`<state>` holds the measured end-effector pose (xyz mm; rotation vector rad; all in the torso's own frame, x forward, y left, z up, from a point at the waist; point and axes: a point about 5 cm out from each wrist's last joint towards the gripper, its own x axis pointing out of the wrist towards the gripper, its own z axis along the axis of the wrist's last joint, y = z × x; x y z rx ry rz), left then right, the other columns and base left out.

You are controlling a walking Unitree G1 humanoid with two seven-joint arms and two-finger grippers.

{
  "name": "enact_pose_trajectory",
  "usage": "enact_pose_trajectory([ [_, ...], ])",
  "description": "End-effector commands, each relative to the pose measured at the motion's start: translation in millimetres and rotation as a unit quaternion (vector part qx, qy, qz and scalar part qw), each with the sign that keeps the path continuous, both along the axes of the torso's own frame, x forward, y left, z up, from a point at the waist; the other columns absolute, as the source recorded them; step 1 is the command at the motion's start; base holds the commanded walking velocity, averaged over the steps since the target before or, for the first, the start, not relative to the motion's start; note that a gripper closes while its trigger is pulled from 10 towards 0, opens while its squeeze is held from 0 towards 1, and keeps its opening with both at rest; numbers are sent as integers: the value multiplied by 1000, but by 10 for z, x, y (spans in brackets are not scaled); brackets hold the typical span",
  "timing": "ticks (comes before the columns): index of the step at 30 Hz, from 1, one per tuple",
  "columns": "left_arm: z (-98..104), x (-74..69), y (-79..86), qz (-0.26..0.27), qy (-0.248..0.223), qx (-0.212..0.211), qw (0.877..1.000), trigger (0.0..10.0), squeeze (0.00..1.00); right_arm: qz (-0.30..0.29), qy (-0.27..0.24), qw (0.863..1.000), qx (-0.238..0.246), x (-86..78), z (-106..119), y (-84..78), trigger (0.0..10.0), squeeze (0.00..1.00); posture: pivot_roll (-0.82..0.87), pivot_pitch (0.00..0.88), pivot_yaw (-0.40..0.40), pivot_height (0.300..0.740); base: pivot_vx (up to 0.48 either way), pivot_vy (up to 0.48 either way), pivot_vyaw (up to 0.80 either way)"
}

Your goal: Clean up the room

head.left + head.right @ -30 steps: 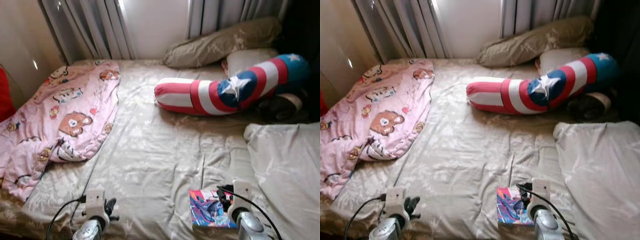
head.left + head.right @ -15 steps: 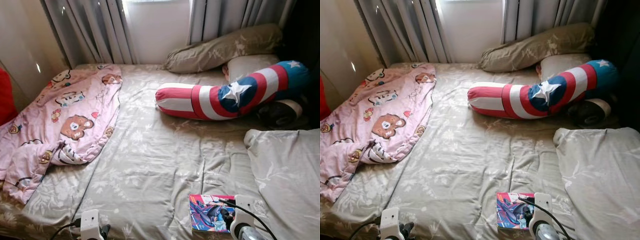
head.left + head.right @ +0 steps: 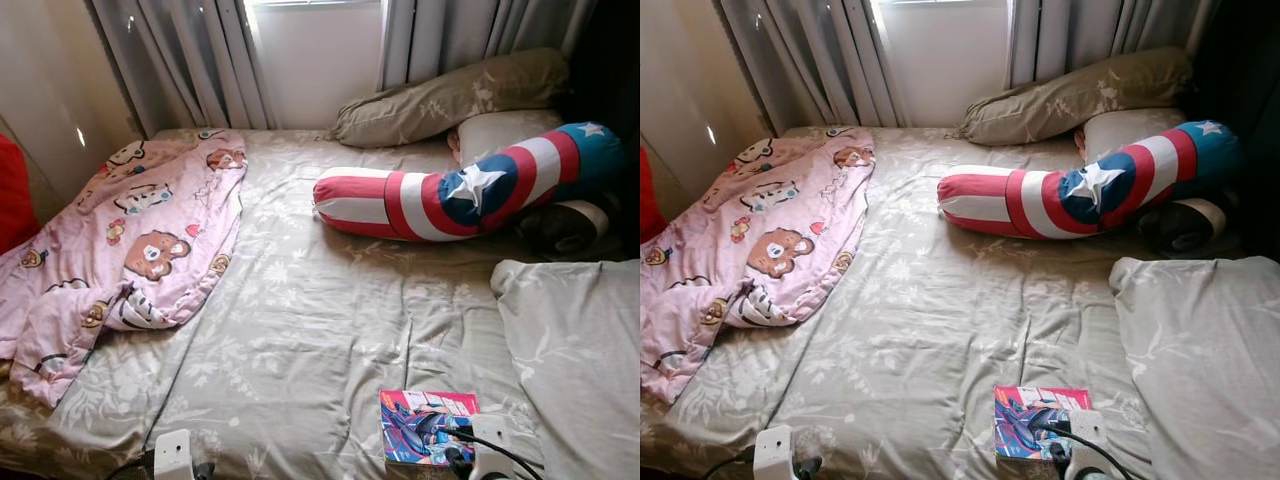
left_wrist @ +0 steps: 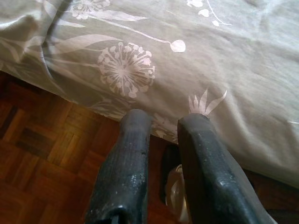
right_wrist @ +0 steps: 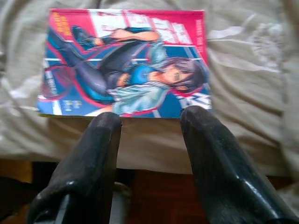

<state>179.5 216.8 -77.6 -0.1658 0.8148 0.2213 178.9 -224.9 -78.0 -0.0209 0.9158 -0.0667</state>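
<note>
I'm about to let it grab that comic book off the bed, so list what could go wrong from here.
1. The comic book lies flat on the soft bed sheet; the right gripper, open just short of its near edge, might pinch sheet instead of cover.
2. It lies close to the mattress edge, so a nudge could slide it onto the wooden floor.
3. The thin cover may bend or crease under the fingers.

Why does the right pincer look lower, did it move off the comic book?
No. The right pincer moved down and back through the air toward the bed's near edge; its fingers are open.
</note>
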Motion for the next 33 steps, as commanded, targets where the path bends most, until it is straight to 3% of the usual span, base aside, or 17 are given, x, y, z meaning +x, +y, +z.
enact_pose_trajectory([
  [1, -33, -81, 53, 9, 17, 2, 1000, 10000, 0, 9, 2, 1000, -3, -26, -8, -7, 10000, 0, 1, 0, 56, 740, 0, 352, 800],
  [7, -36, -86, 50, 5, 19, 3, 1000, 10000, 0, -17, 2, 1000, 2, 4, 26, -111, 10000, 0, 5, 0, 54, 740, 0, 420, 533],
  [33, -2, -15, 39, -8, 8, 9, 1000, 10000, 0, -29, 6, 999, 16, -42, -10, -57, 10000, 0, 8, 0, 70, 740, 0, 456, 0],
])
